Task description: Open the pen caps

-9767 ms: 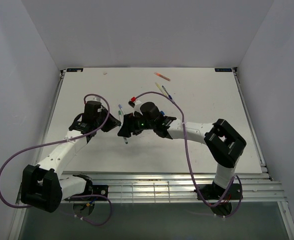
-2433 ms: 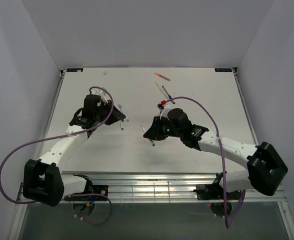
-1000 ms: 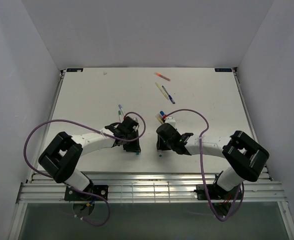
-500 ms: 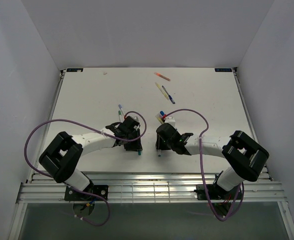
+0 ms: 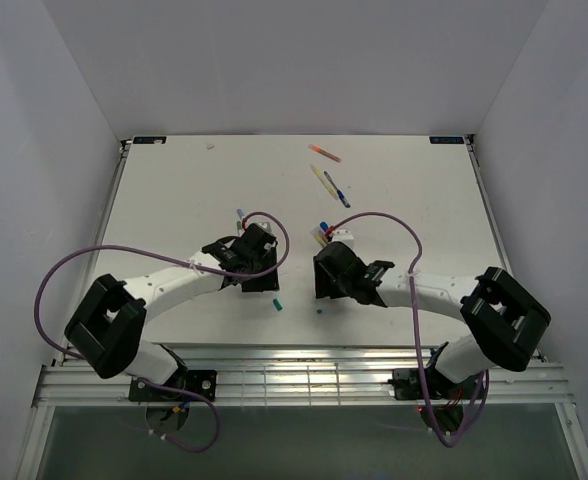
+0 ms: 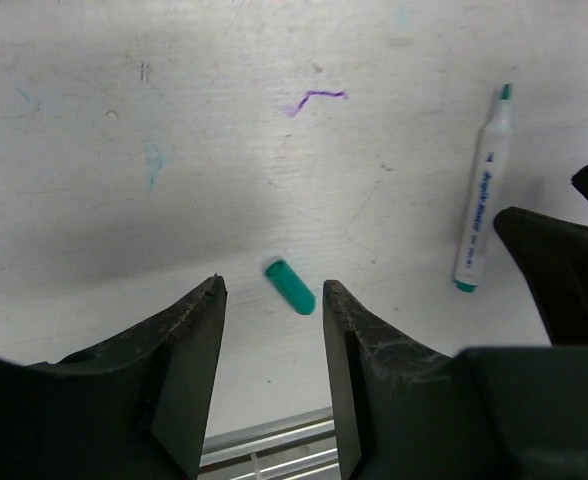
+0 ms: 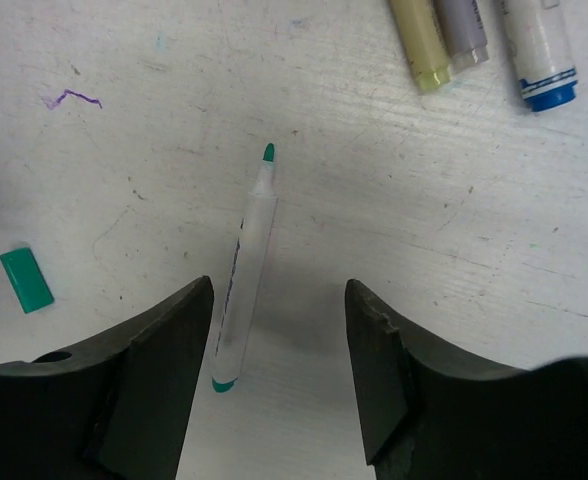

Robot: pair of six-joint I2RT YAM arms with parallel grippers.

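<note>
The left gripper (image 6: 272,290) is seen released, its two black fingers (image 6: 189,360) spread apart with nothing clamped between them, and it is held low over the white table (image 6: 124,180). In the gap between the fingertips, as framed by the left wrist camera, a teal cap (image 6: 291,287) is found lying on its side on the table, touched by neither finger. Well apart from it to the right, the uncapped pen (image 6: 480,200) is laid flat, a white barrel with its bare teal tip pointed away from the camera. The right gripper (image 7: 279,290) is likewise released, jaws wide and nothing grasped. The same pen is seen on the table below it in the right wrist view, nearer one finger than the other. A purple scribble (image 7: 71,98) is marked on the table beyond the cap. Further out from the right gripper, three more pens are lined up side by side: a yellow pen (image 7: 420,40), a grey pen (image 7: 460,28) and a white pen with a blue end (image 7: 540,50). In the top view an orange pen (image 5: 325,152), a pale slim pen (image 5: 320,178) and a dark blue pen (image 5: 336,189) are spotted towards the far edge, well apart from both grippers.
</note>
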